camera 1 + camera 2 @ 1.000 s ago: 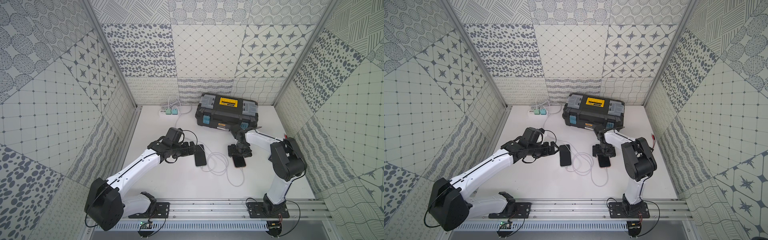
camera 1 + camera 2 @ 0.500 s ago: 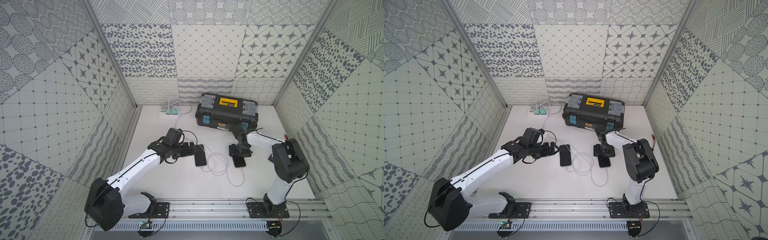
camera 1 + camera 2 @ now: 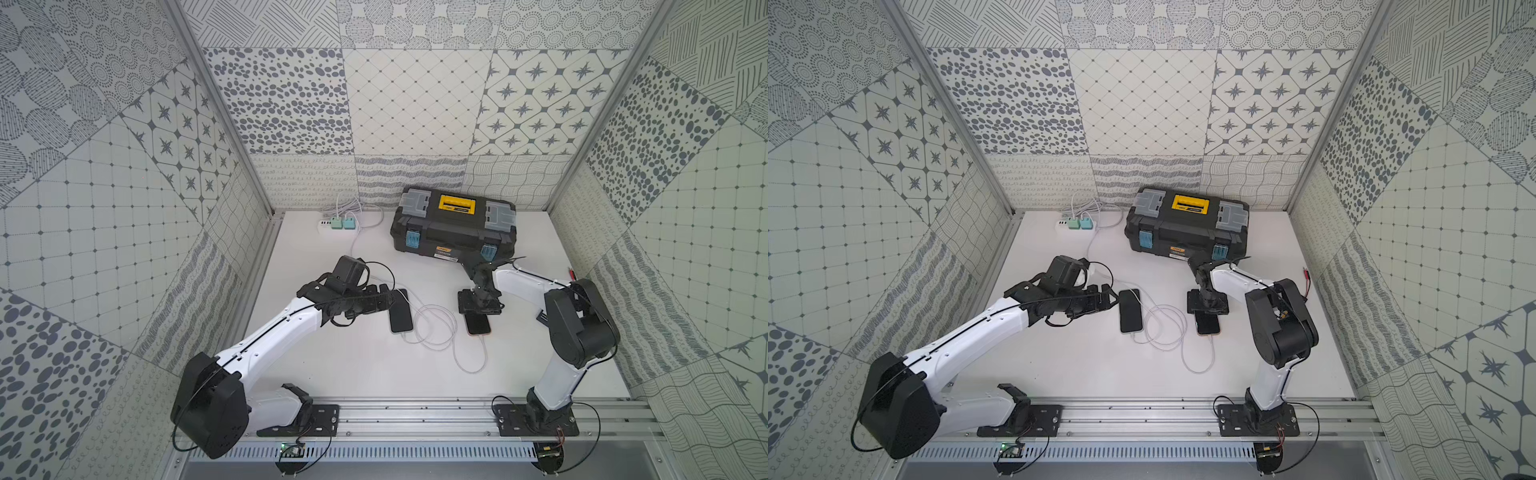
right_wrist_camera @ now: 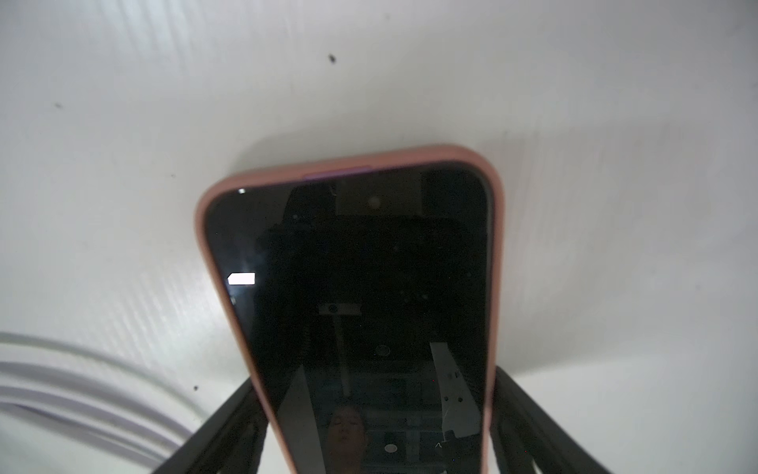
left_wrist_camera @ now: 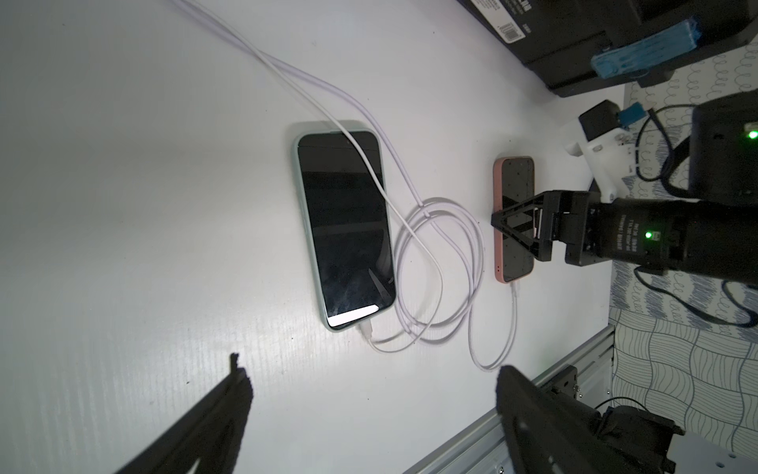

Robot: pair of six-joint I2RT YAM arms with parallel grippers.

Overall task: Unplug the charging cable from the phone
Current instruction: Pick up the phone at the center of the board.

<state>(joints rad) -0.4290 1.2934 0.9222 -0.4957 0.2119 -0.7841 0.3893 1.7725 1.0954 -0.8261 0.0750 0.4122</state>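
Our right tool (image 3: 481,306) stands astride the pink phone (image 3: 478,325), which lies flat on the table (image 3: 353,365) with its cable (image 5: 514,316) plugged in. We cannot tell if the jaws press it. Our left tool (image 5: 369,365) is apart. With a weak hold, the phone may slide when we pull.

No wording is legible. The black plastic toolbox (image 3: 453,232) carries a yellow lid label (image 3: 456,205), an orange front sticker (image 3: 444,249) and a barcode label (image 5: 510,29), all too small to read.
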